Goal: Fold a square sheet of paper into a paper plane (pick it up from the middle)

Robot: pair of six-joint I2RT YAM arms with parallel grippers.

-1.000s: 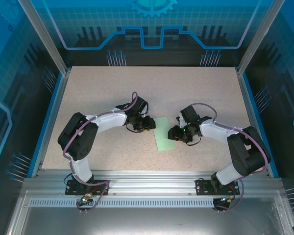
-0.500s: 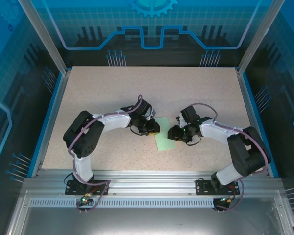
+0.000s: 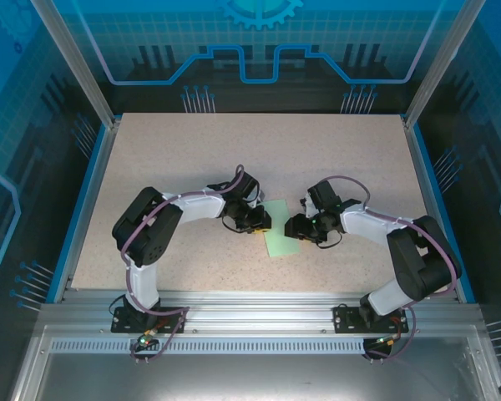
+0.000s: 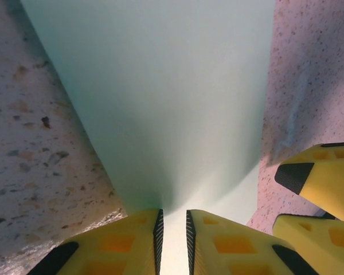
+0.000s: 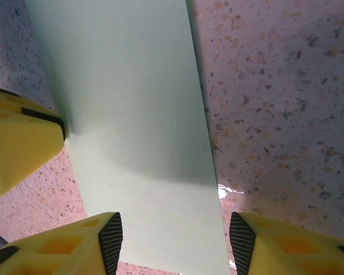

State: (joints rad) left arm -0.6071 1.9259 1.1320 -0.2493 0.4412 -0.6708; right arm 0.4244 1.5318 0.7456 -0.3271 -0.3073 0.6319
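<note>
At the near edge of the table [image 3: 192, 150] the two arms rise from their bases and bend inward, so that both wrists meet a little nearer than the middle of the speckled top, well away from every corner. The left gripper [image 3: 260, 222] comes in from the left and the right gripper [image 3: 293, 227] from the right, with the square sheet of paper [image 3: 277, 240] lying between them; from above it reads as a narrow pale mint oblong, its long sides running from near to far and tilted slightly. In the left wrist view the left gripper [image 4: 175, 229] has its yellow fingers [image 4: 126, 240] drawn almost together on the near edge of the sheet [image 4: 160, 86], which runs up into the thin slit between the black pads, but the pincer is still part open, not clamped on the paper; one finger of the other arm [image 4: 318, 183] sits just beside the sheet's right edge. In the right wrist view the right gripper [image 5: 175, 229] stands with its fingers [image 5: 97, 240] apart, one on each side of the sheet [image 5: 132, 114], which lies flat on the tabletop between them, not gripped. A yellow finger of the left arm [image 5: 17, 149] touches the sheet's left edge there. Beyond the grippers the sheet's far end lies flat, and the bare tabletop reaches back to the far edge.
</note>
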